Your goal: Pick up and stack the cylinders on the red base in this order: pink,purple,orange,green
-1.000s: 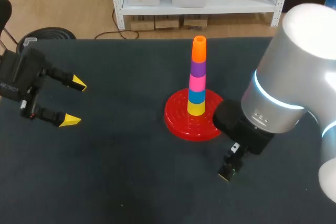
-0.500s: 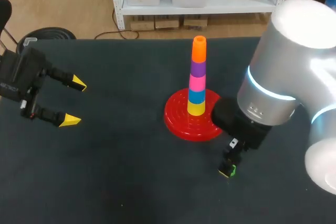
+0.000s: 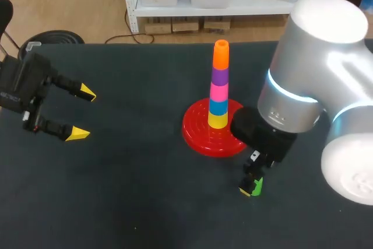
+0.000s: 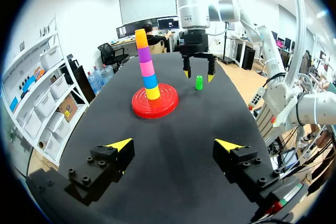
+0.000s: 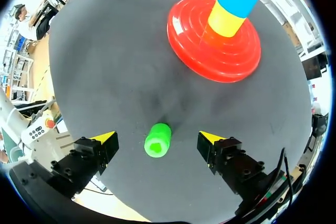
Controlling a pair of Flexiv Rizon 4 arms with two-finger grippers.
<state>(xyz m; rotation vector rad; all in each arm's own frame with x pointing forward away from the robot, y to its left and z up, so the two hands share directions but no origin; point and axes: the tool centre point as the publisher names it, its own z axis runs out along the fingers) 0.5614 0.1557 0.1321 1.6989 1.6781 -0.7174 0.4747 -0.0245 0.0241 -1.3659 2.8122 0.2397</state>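
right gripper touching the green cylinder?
Apart. The right wrist view shows the green cylinder sitting between the open fingers of the right gripper, with a plain gap on each side.

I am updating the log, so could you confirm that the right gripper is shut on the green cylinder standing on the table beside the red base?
Not quite: the right gripper is open, not shut. The right wrist view shows its yellow tips clear of the green cylinder on both sides. The cylinder does stand on the table beside the red base.
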